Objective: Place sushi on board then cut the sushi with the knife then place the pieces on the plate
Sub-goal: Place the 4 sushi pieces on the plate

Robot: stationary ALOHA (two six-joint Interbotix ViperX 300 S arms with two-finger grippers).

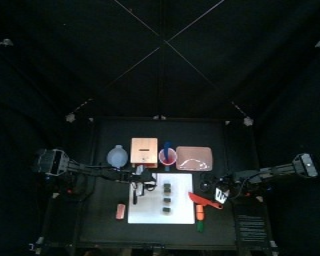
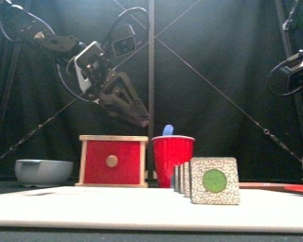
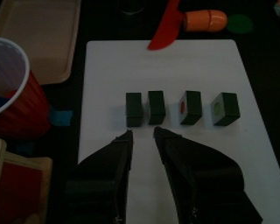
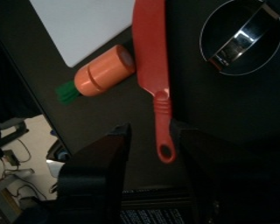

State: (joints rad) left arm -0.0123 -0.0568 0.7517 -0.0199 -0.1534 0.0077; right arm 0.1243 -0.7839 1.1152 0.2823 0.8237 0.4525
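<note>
Four sushi pieces [image 3: 157, 108] stand in a row on the board [image 3: 166, 70], running 12 to 6 o'clock. The left claw [image 3: 143, 136], slightly parted and empty, hovers at the back pair's 9 o'clock. At the board's 3 o'clock, the knife [image 4: 152, 70] handle lies between the released right claw [image 4: 157, 136].

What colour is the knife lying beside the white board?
The knife is red; the right wrist view shows it best.

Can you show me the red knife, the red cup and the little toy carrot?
Red knife [image 4: 149, 44]: right wrist view, middle of its blade.
Red cup [image 2: 173, 161]: front view, its front wall.
Toy carrot [image 4: 108, 70]: right wrist view, its orange body.
</note>
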